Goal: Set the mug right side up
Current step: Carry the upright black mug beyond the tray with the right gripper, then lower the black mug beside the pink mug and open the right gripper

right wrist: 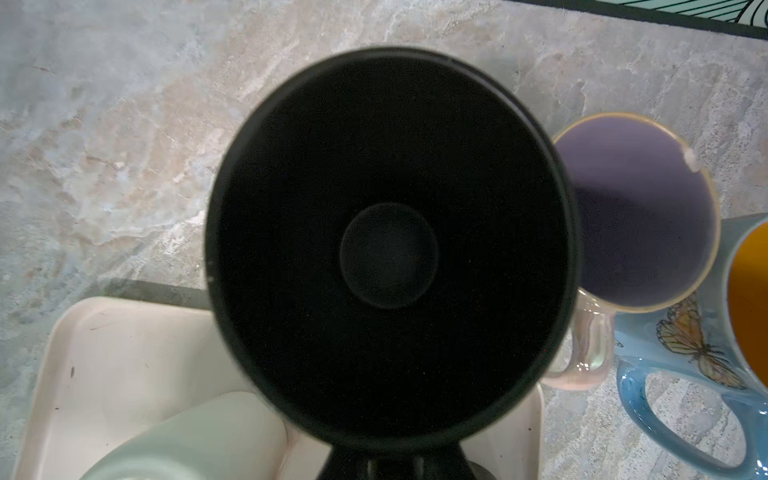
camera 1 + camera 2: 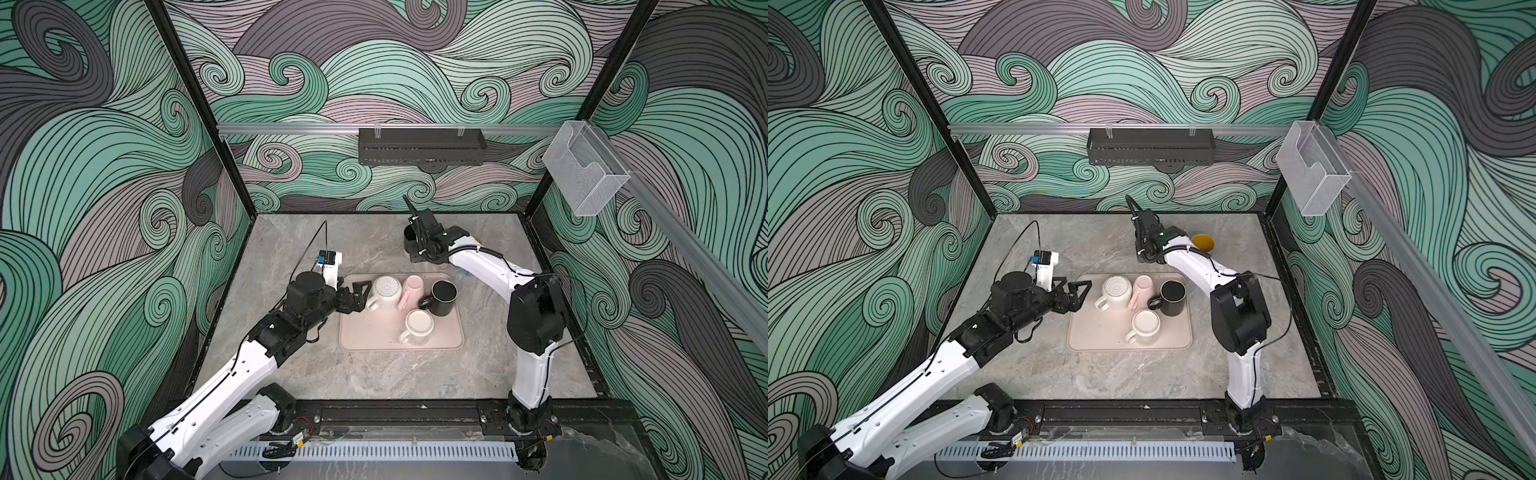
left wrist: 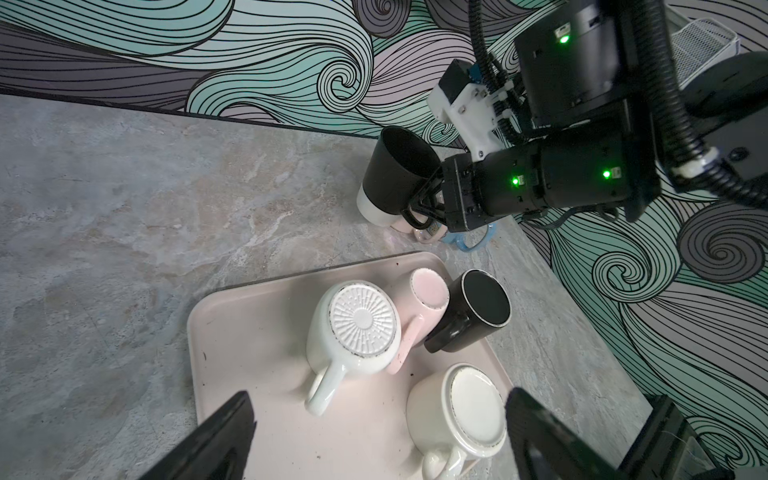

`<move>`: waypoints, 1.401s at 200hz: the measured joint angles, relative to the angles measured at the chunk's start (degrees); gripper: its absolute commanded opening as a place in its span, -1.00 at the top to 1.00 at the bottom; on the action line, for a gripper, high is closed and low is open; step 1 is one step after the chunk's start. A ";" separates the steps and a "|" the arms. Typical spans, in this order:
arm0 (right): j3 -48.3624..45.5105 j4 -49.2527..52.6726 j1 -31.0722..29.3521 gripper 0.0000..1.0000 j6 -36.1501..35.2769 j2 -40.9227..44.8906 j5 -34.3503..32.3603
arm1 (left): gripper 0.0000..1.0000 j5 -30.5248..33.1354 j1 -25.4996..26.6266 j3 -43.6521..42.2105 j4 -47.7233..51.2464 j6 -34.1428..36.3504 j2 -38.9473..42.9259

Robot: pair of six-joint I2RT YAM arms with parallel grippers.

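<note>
At the rear of the tabletop (image 2: 291, 249), beyond the tray (image 2: 361, 336), your black mug with the white base (image 3: 390, 174) has its mouth up and its long axis near vertical, leaning slightly. The flip looks done; what is left is setting it down and letting go. You cannot tell whether its base touches the tabletop. Four other mugs (image 2: 417, 326) sit bottom-up on the tray. Your right tool (image 3: 422, 205) is clamped on the white-based mug's handle (image 3: 409, 216); your left tool (image 2: 360, 297) gapes wide, empty.
</note>
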State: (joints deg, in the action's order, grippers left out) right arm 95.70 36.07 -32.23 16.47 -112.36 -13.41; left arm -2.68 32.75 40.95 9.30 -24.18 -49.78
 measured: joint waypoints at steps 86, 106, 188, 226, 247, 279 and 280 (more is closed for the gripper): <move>2.01 -0.79 1.66 1.00 0.22 -3.98 0.39 | -0.90 -0.59 0.00 -0.74 -0.33 -0.61 0.00; 2.08 -1.16 2.21 1.00 0.26 -5.07 0.50 | -0.90 -0.59 0.00 -0.85 -0.33 -0.68 0.00; 2.08 -2.45 2.69 1.00 0.72 -6.91 1.25 | -0.90 -0.57 0.00 -1.36 -0.66 -0.87 0.00; 2.08 -3.30 3.04 1.00 1.22 -7.37 1.25 | -0.90 -0.55 0.00 -1.99 -0.85 -0.90 0.00; 2.08 -3.72 3.21 1.00 1.36 -7.85 1.22 | -0.90 -0.52 0.00 -2.03 -0.85 -0.90 0.00; 2.08 -4.17 3.21 1.00 1.46 -8.83 0.98 | -0.90 -0.52 0.00 -2.10 -0.83 -0.90 0.00; 2.08 -4.17 3.21 1.00 1.46 -8.83 0.98 | -0.90 -0.52 0.00 -2.10 -0.83 -0.90 0.00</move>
State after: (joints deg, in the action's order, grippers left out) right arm 97.78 31.90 -29.02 17.93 -121.19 -12.43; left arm -3.20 32.75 38.85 8.47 -25.08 -49.78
